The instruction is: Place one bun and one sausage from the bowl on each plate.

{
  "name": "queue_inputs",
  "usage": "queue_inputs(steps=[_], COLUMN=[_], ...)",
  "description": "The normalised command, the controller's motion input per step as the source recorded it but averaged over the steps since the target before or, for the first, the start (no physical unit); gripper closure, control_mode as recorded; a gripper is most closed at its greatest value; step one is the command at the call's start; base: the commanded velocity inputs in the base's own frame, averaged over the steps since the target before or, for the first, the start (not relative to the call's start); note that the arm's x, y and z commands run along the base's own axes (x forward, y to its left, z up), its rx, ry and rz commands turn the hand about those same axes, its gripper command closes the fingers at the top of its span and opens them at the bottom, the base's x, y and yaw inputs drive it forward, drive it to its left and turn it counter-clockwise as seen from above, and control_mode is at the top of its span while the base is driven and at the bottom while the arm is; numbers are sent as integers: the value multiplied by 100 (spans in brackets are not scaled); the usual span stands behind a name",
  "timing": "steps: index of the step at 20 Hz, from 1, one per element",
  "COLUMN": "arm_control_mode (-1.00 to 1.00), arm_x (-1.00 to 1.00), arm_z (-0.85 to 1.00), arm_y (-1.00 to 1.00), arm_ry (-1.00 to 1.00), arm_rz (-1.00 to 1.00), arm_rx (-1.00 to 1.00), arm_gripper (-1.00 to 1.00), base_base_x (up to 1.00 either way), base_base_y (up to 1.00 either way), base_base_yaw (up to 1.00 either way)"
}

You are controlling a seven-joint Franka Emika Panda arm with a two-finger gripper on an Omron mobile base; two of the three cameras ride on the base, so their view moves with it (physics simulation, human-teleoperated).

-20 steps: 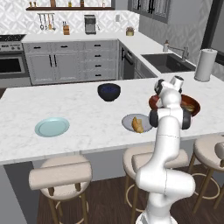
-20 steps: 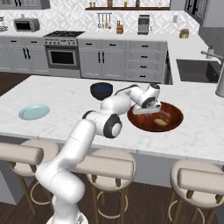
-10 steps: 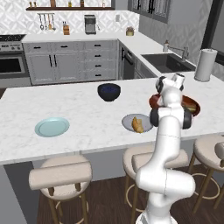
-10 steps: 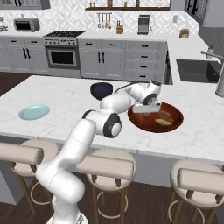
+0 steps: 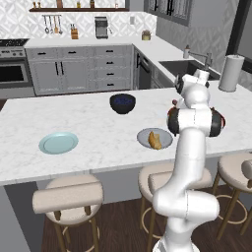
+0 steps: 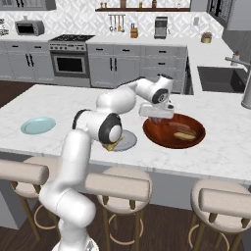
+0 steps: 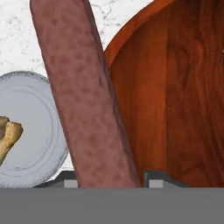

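The tool (image 7: 109, 177) pinches a long reddish-brown speckled sausage (image 7: 83, 96) between its two dark finger tips (image 7: 65, 178), one tip at each side of the sausage's near end. In the hand view the sausage's long axis runs straight away from the tool, leaning slightly left toward its far end, which passes out of the top of that view.

Directly beyond the tool, on the right of the sausage, lies the wide, shallow, glossy reddish-brown bowl (image 7: 175, 87); from the right base view the tool (image 6: 156, 117) stands over that bowl's left rim (image 6: 149, 133), and a bun with a dark filling (image 6: 185, 134) rests inside, further right.

On the other side of the sausage sits the small round plain grey plate (image 7: 30, 131) with a pale tan bun (image 7: 8, 135) on it, just beside the bowl on the white marble bench (image 6: 49, 100).

Well off past the grey plate is the pale teal-blue round plate (image 5: 58, 142). A smaller, deeper dark blue bowl (image 5: 122, 103) stands farther back on the bench.
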Motion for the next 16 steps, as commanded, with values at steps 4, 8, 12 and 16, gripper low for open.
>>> queue_inputs(steps=[4, 8, 12, 16], arm_control_mode=[-100, -100, -100, -100], arm_x=[-100, -87, -74, -13], arm_z=[14, -1, -5, -28], arm_y=[100, 100, 100, 37], arm_ry=[0, 0, 0, 0], arm_rz=[-21, -25, -24, -33], arm_rx=[-25, -22, -23, -6], arm_gripper=[100, 100, 100, 100], base_base_x=[0, 0, 0, 0], base_base_y=[0, 0, 0, 0], base_base_yaw=[0, 0, 0, 0])
